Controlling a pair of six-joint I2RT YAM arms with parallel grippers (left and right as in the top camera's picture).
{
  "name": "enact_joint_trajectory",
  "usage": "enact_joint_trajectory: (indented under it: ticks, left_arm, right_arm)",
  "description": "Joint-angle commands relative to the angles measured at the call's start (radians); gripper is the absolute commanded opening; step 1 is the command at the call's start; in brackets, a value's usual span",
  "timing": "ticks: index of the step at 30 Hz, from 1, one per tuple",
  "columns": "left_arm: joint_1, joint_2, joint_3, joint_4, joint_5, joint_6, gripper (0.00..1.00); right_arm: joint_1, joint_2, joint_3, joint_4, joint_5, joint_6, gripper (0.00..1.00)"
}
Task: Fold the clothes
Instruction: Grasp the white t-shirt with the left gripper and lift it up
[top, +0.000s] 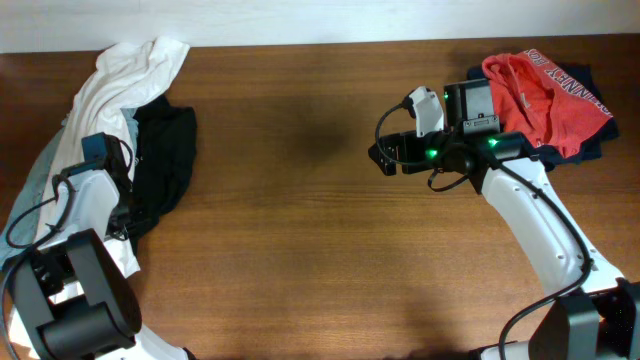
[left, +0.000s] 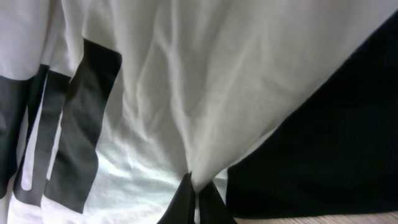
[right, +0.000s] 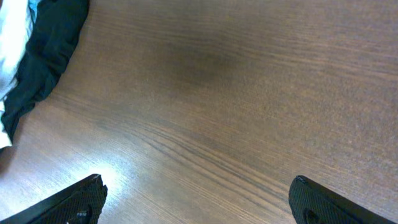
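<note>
Clothes (top: 100, 95) lie heaped at the left end of the wooden table (top: 300, 220). At the far left edge we see a pale grey-blue shirt (top: 40, 170). Beside it the white T-shirt (top: 150, 60) with black block print stretches towards the back edge, and a black shirt (top: 165, 150) lies against its right side. Our left gripper (left: 198, 196) is pressed together, pinching a bunched fold of the white T-shirt. Further right, over bare wood, our right gripper (right: 199, 202) hangs with its fingers spread wide, holding nothing. At the far right a red garment (top: 540, 95) rests on a dark blue garment (top: 592, 128).
</note>
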Motion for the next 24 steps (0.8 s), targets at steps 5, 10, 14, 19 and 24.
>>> enact_joint_trajectory:
  ticks: [5, 10, 14, 19, 24]
  left_arm:
    - [-0.012, -0.038, 0.349, -0.253, 0.198, 0.002, 0.00]
    - [-0.080, -0.061, 0.623, -0.391, 0.332, 0.005, 0.00]
    - [-0.180, -0.067, 0.784, -0.406, 0.397, 0.040, 0.01]
    - [-0.312, -0.067, 0.874, -0.352, 0.397, 0.039, 0.01]
    - [-0.424, -0.066, 0.876, -0.246, 0.397, 0.039, 0.01]
  right_arm:
    - [0.005, 0.007, 0.056, 0.046, -0.014, -0.010, 0.99]
    - [0.005, 0.006, 0.140, 0.020, -0.024, -0.009, 0.99]
    - [0.005, 0.006, 0.203, -0.047, -0.048, -0.009, 0.99]
    - [0.005, 0.005, 0.267, -0.166, -0.047, -0.014, 0.99]
    - [0.004, -0.006, 0.278, -0.195, -0.055, -0.036, 0.99]
